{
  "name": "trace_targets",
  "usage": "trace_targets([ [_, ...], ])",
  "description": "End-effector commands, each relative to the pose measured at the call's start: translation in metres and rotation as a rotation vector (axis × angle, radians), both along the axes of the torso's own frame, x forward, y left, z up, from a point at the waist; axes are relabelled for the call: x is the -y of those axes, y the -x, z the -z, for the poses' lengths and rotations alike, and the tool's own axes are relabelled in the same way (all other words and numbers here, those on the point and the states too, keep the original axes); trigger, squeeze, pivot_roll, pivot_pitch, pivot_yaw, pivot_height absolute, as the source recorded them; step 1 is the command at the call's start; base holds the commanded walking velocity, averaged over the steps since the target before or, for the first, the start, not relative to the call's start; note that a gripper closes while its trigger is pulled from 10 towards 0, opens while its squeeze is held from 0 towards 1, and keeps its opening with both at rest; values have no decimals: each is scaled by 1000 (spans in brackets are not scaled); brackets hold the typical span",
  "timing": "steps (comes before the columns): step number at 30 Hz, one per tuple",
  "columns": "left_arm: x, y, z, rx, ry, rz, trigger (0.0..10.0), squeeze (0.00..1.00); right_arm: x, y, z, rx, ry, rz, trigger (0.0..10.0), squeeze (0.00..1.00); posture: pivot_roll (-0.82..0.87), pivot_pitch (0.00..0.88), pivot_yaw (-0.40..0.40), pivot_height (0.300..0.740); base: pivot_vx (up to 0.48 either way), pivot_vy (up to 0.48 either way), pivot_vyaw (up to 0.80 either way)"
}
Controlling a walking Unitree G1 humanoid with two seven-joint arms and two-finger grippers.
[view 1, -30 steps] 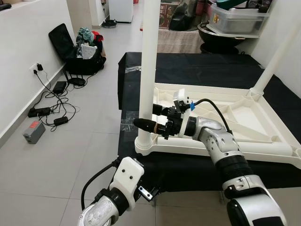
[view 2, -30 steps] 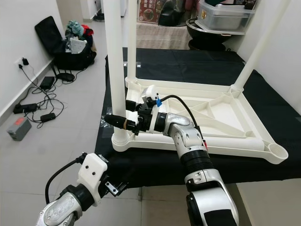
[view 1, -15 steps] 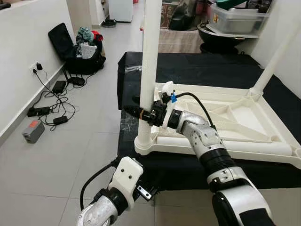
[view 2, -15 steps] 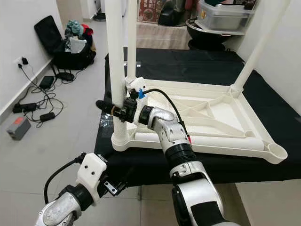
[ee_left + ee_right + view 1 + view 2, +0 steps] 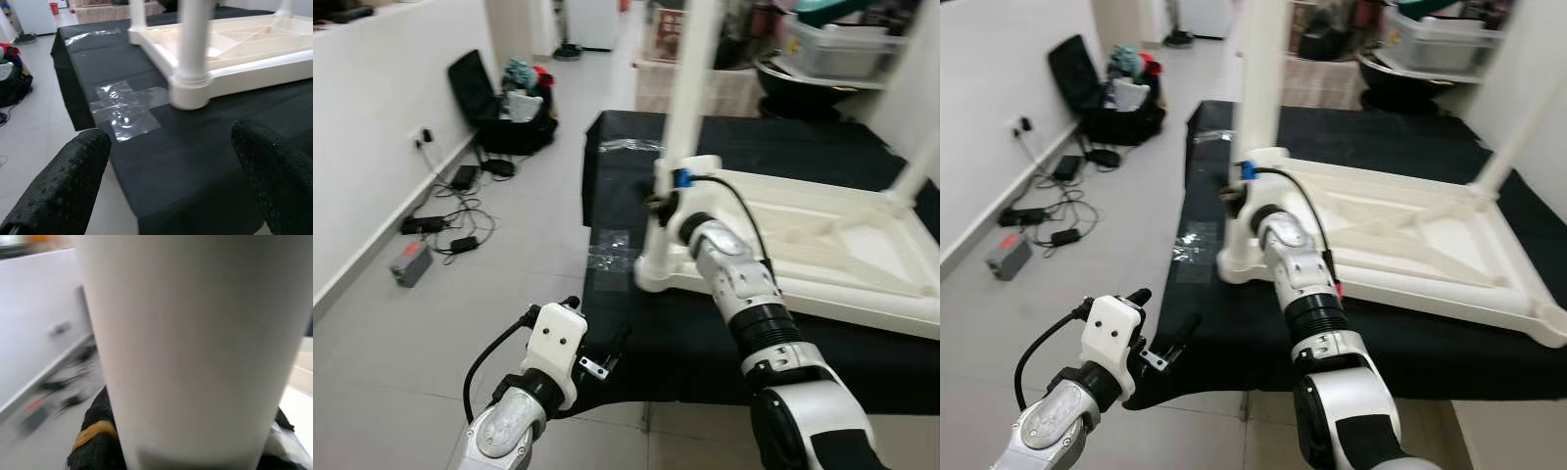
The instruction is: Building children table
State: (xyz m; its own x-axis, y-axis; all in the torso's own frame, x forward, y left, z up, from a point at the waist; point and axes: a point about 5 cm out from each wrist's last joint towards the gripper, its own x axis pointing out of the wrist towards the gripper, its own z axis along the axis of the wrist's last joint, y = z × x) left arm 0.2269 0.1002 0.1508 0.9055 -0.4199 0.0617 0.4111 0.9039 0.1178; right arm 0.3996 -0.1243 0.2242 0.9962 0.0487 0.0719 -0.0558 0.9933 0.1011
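Right end effector at near-corner leg

Right end effector [image 5: 658, 204] straddles the vertical table leg [image 5: 688, 88], fingers either side; grip closure cannot be confirmed. Left end effector [image 5: 171, 181], wide, hangs farther off.

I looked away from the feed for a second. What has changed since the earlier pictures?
The right end effector has pushed forward from beside the near white table leg until its fingers straddle the leg close up; whether they are clamped is unclear. The camera has also shifted. The upturned white table stays on the black cloth, and the left end effector stays low and open near the cloth's edge.
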Motion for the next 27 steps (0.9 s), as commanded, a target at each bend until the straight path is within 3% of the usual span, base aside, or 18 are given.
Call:
trace_targets([
  [1, 2, -1, 3, -2, -30, 11, 10000, 0, 20, 12, 30, -117, -87, 303, 0, 0, 118, 102, -82, 740, 0, 0, 0],
  [6, 3, 0, 3, 2, -40, 15, 10000, 0, 14, 18, 33, -123, -154, 394, 0, 0, 122, 102, -83, 740, 0, 0, 0],
  [11, 3, 0, 4, 0, -41, 15, 10000, 0, 3, 19, 32, -126, -194, 393, 0, 0, 120, 104, -81, 740, 0, 0, 0],
  [12, 3, 0, 4, 1, -39, 15, 10000, 0, -2, 17, 28, -117, -200, 361, 10000, 0, 120, 103, -84, 740, 0, 0, 0],
  [13, 4, 0, 4, 1, -37, 16, 10000, 0, -6, 16, 25, -112, -202, 345, 10000, 0, 120, 103, -84, 740, 0, 0, 0],
  [14, 4, 0, 4, 1, -36, 16, 10000, 0, -9, 15, 16, -53, -186, 290, 10000, 1000, 114, 105, -82, 740, 0, 0, 0],
  [18, 4, 0, 4, 2, -37, 19, 10000, 0, -2, 15, 2, 50, -110, 263, 10000, 1000, 114, 103, -85, 740, 0, 0, 0],
  [20, 4, 0, 4, 2, -37, 19, 10000, 0, -2, 15, 2, 50, -110, 263, 10000, 1000, 114, 103, -85, 740, 0, 0, 0],
  [21, 4, 0, 5, 2, -38, 18, 10000, 0, 3, 15, 1, 71, -84, 267, 10000, 153, 112, 101, -84, 740, 0, 0, 0],
  [22, 4, 0, 5, 2, -38, 18, 10000, 0, 7, 16, 1, 103, -60, 237, 10000, 0, 111, 100, -82, 740, 0, 0, 0],
  [23, 4, 0, 5, 2, -38, 18, 10000, 0, 7, 16, 1, 103, -60, 237, 10000, 0, 111, 100, -82, 740, 0, 0, 0],
  [25, 5, 1, 5, 1, -34, 25, 10000, 0, 15, 15, 2, 172, -37, 80, 10000, 0, 113, 93, -79, 740, 0, 0, 0],
  [26, 5, 1, 5, 1, -34, 25, 10000, 0, 15, 15, 2, 172, -37, 80, 10000, 0, 113, 93, -79, 740, 0, 0, 0],
  [27, 5, 1, 5, 2, -32, 30, 10000, 0, 15, 14, 6, 169, -43, -73, 10000, 0, 113, 90, -80, 740, 0, 0, 0],
])
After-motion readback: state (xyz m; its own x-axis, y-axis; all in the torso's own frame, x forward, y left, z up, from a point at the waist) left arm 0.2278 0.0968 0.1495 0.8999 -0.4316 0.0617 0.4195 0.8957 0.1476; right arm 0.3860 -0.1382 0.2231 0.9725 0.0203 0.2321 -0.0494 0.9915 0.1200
